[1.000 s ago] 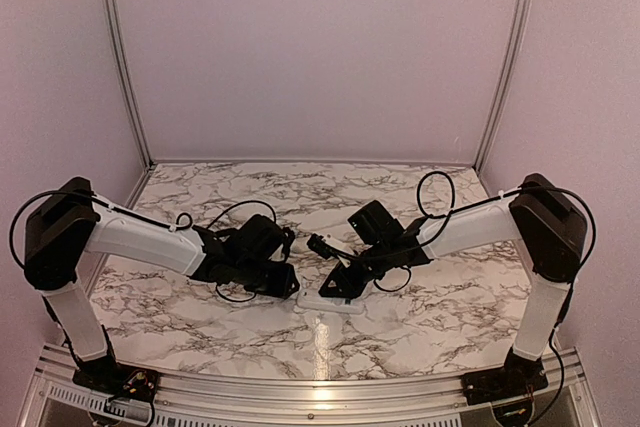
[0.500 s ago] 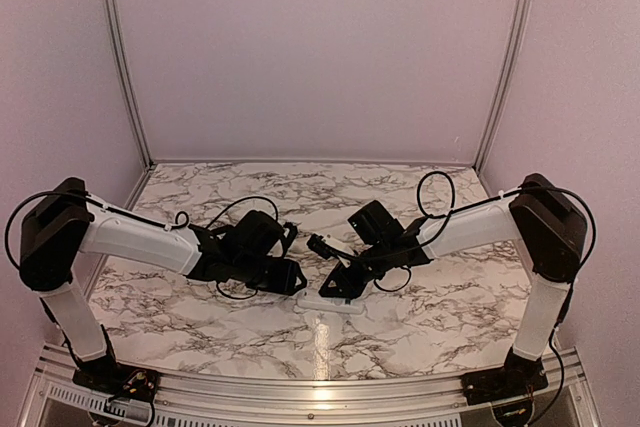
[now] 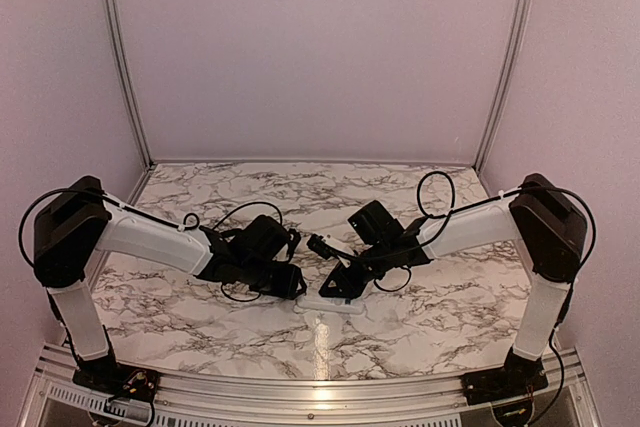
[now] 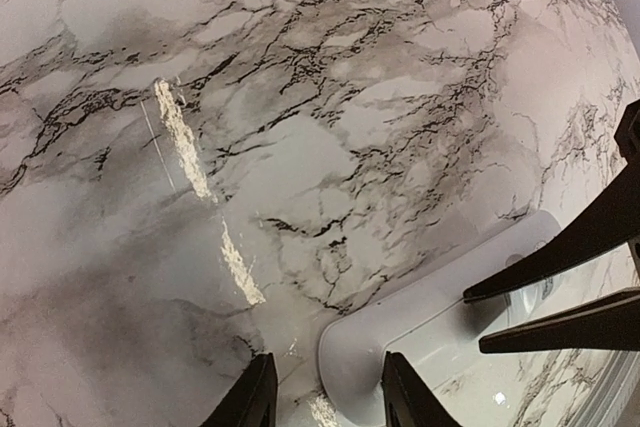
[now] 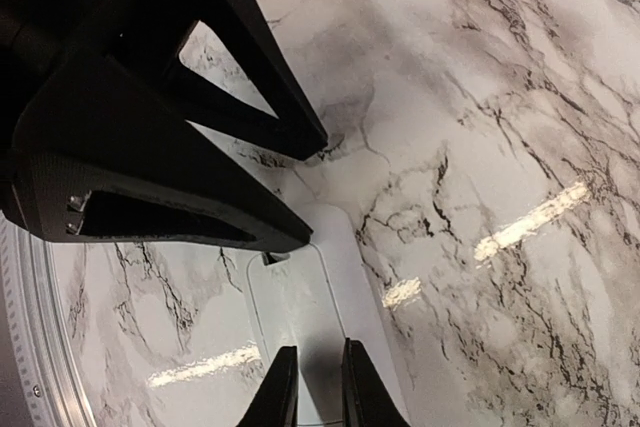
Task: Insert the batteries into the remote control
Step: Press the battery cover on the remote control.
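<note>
We find the remote control (image 3: 331, 303) lying flat on the marble table (image 3: 460, 297), plain white side up, with a faint rectangular outline on that face. The left gripper (image 4: 328, 362) sits at the remote's left, rounded end. Its fingers stand moderately apart, and that end lies low in the gap, closer to one finger than the other. We cannot tell whether either finger touches it. The right gripper (image 5: 318, 349) comes down over the remote's other half with its fingers drawn almost together, only a narrow slit between them and the tips low above the white face. We cannot tell whether they press on it. The two arms reach in from opposite sides of the remote, their grippers close together above it.
</note>
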Controlling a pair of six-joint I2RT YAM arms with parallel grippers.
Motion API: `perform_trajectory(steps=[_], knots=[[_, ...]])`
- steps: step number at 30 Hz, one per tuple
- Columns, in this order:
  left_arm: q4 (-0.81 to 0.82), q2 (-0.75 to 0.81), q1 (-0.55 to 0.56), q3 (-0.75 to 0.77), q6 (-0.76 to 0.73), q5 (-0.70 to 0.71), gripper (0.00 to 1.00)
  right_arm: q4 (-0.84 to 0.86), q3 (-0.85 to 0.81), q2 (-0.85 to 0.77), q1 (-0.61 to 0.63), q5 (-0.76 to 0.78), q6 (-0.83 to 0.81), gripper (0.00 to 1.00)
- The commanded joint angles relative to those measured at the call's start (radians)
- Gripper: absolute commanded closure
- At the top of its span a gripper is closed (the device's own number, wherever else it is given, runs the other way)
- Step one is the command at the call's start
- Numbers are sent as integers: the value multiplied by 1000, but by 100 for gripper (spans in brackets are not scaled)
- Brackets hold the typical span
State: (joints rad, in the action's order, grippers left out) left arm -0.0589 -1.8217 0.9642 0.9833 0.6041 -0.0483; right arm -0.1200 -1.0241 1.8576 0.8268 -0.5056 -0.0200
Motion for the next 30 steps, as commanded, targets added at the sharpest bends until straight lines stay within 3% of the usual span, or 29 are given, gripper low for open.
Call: perform_trajectory(steps=[1, 13, 18, 24, 30], knots=[[-53, -28, 5, 28, -25, 33, 62, -92, 10, 32, 5, 21, -9, 85], [-75, 22, 4, 7, -42, 96, 61, -90, 12, 29, 5, 22, -11, 85], [-33, 114, -19, -25, -90, 118, 38, -79, 9, -1, 5, 4, -6, 82], [10, 222, -64, -50, -229, 91, 2, -70, -19, -114, 3, -19, 8, 60], [-94, 179, -60, 69, -468, 51, 1, -68, -13, -284, -32, 74, 51, 43]])
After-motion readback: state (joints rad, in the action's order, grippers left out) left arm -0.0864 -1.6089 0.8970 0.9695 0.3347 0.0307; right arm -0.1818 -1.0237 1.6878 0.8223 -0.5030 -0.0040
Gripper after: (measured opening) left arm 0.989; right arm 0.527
